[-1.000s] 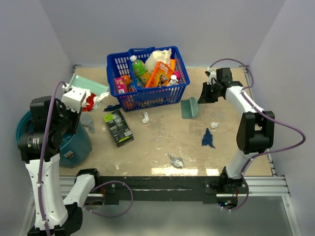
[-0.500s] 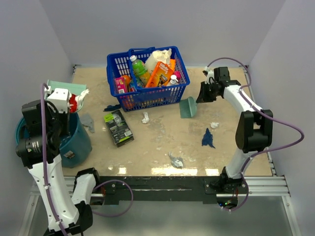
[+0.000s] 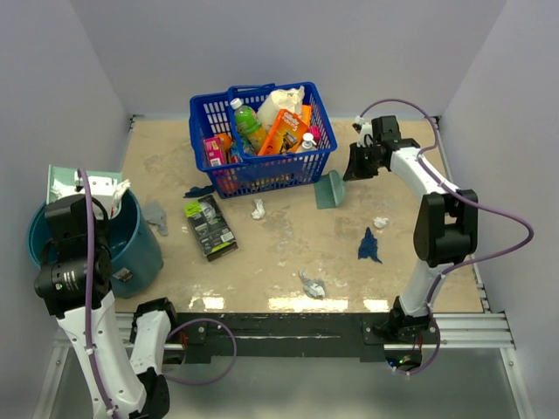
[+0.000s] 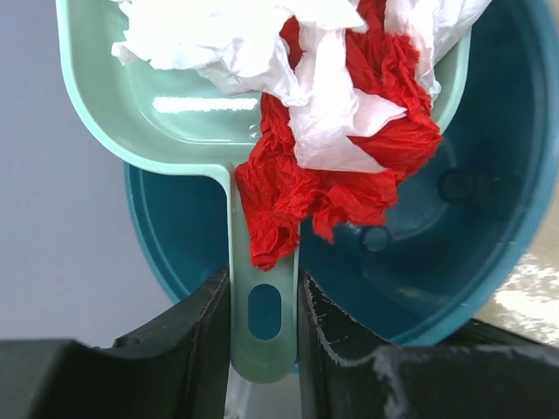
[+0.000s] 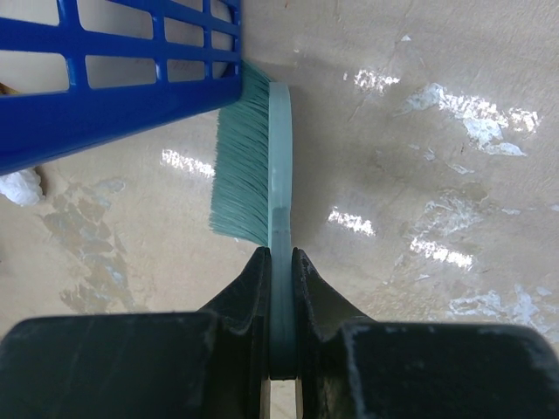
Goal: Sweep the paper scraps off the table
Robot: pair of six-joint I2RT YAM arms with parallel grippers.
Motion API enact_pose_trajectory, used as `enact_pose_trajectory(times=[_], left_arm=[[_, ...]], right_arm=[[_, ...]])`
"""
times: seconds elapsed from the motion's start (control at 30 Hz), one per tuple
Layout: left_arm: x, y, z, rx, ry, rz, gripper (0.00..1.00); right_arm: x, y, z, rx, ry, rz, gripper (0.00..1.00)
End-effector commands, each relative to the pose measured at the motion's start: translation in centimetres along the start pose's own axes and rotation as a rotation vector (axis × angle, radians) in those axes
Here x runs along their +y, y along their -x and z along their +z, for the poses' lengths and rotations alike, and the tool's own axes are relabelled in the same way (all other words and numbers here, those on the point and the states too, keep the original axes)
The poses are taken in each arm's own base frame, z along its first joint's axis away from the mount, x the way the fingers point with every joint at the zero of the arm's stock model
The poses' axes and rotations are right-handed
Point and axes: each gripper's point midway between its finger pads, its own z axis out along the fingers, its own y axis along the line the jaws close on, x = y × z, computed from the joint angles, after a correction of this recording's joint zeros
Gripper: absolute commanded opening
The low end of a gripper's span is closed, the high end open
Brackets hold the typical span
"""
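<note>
My left gripper (image 4: 264, 316) is shut on the handle of the mint-green dustpan (image 4: 175, 122), held over the round teal bucket (image 4: 454, 218). Red and white paper scraps (image 4: 336, 148) hang from the pan over the bucket's mouth. In the top view the dustpan (image 3: 70, 182) is tilted above the bucket (image 3: 144, 244). My right gripper (image 5: 279, 288) is shut on the mint-green brush (image 5: 262, 166), its bristles on the table (image 5: 419, 131) beside the blue basket (image 5: 113, 96). On the table lie white (image 3: 258, 209), dark blue (image 3: 368, 245) and grey (image 3: 312, 284) scraps.
The blue basket (image 3: 262, 131) full of bottles and packets stands at the back middle. A flat black-and-green packet (image 3: 210, 226) lies left of centre. More scraps lie near it: grey (image 3: 157, 216), dark blue (image 3: 197, 191), and white (image 3: 381, 223) at right.
My left arm has swung the loaded dustpan left off the table to above the bucket and tilted it. My right gripper with the brush has shifted slightly left towards the basket.
</note>
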Motion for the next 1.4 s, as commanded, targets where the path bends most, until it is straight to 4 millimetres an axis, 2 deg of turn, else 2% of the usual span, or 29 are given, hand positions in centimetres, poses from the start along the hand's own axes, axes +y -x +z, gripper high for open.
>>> enact_pose_trajectory(times=[0.0,0.13,0.27,0.53,0.73,1.13,1.27,1.37], left_arm=[[2.2,-1.8,0.3,0.092,0.123,0.09,0.0],[3.3,-2.7,0.3,0.147,0.173,0.187,0.0],[4.6,-2.4,-0.1,0.176,0.204,0.311,0.0],[6.0,-1.5,-0.9,0.184,0.229,0.435,0.0],[8.0,-0.7,-2.3,0.219,0.251,0.717,0.0],[10.8,0.5,-3.9,0.36,0.292,1.068,0.0],[10.9,0.6,-3.9,0.375,0.285,1.119,0.0],[11.1,1.3,-3.6,0.366,0.287,1.076,0.0]], right_arm=[[-0.8,-2.2,1.6,0.103,-0.056,-0.032,0.0],[-0.7,-1.8,1.8,0.099,-0.054,-0.033,0.0],[-0.6,-2.1,2.2,0.104,-0.052,-0.032,0.0],[0.2,-2.4,3.2,0.113,-0.039,-0.041,0.0],[0.9,-2.3,4.0,0.123,-0.027,-0.052,0.0],[1.7,-1.8,4.6,0.117,0.002,-0.048,0.0],[1.8,-2.1,4.8,0.126,0.008,-0.039,0.0],[1.7,-1.9,4.8,0.124,0.007,-0.038,0.0]])
